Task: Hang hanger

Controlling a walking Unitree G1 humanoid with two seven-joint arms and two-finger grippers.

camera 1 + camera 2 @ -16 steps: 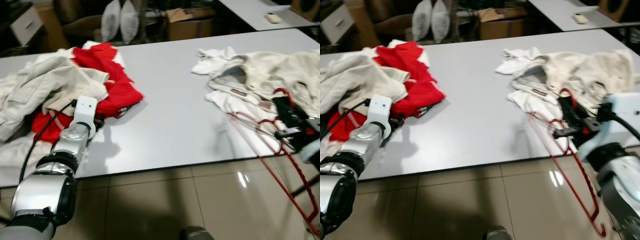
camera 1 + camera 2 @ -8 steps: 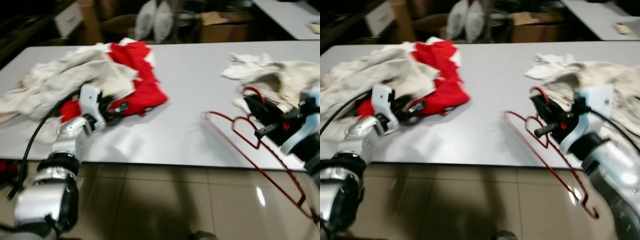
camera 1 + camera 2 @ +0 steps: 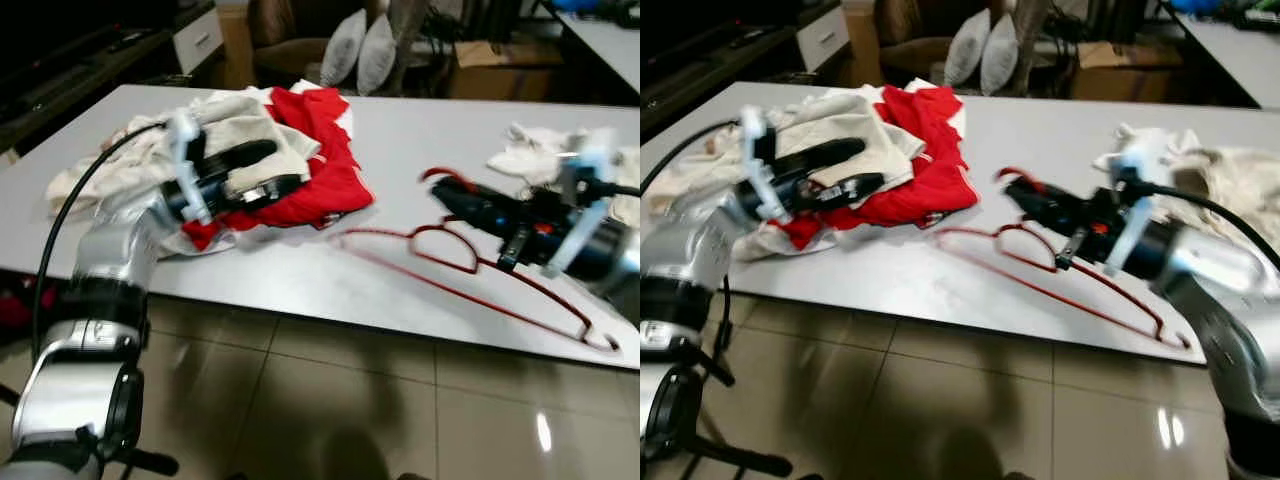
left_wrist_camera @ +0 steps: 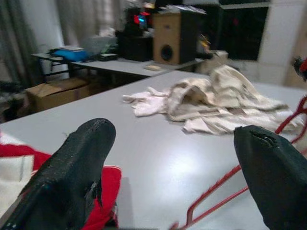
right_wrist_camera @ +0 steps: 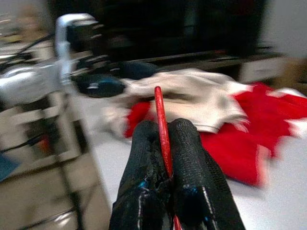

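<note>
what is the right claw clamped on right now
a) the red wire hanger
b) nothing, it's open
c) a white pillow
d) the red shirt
a: the right claw has both black fingers pressed together around the thin red wire hanger, near its hook, with the rest of the hanger trailing over the table.

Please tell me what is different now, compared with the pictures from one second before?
The head camera has swung left, so the whole scene shifted. The left gripper has risen from beside the clothes pile and now hovers open over the red and beige clothes. The right gripper stays shut on the red hanger, now carried farther toward that pile above the table. The white clothes lie as before.
</note>
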